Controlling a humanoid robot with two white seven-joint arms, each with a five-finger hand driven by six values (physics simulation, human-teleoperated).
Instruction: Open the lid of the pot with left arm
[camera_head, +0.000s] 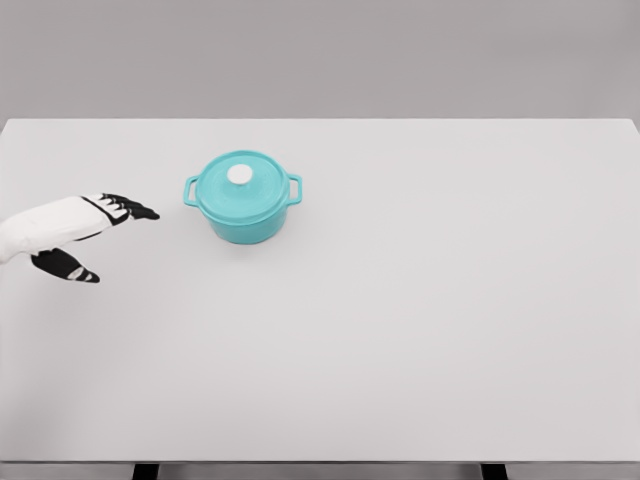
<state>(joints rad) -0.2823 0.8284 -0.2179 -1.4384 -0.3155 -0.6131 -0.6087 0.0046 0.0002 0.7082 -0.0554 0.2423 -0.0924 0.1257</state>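
- Reaching has barely begun: left hand (88, 232) holds nothing, fingers spread wide.
- Pot (243, 198) sits ahead of its fingertips, apart; lid (241, 185) still on, knob (240, 175) untouched.

The left arm is running off the picture's left edge, so only the left hand (82, 228) and a short stretch of forearm are showing; everything above the wrist is lying outside the frame. The far sides of its fingers (128, 209) are facing away and cannot be inspected.

The lid (240, 185) is covering the interior of the pot (244, 199), so its contents cannot be told. The pot's rear wall and base are also hiding from this view.

The table (420, 330) is extending past both side edges, and its legs are being cropped at the bottom edge, with only two dark stubs showing.
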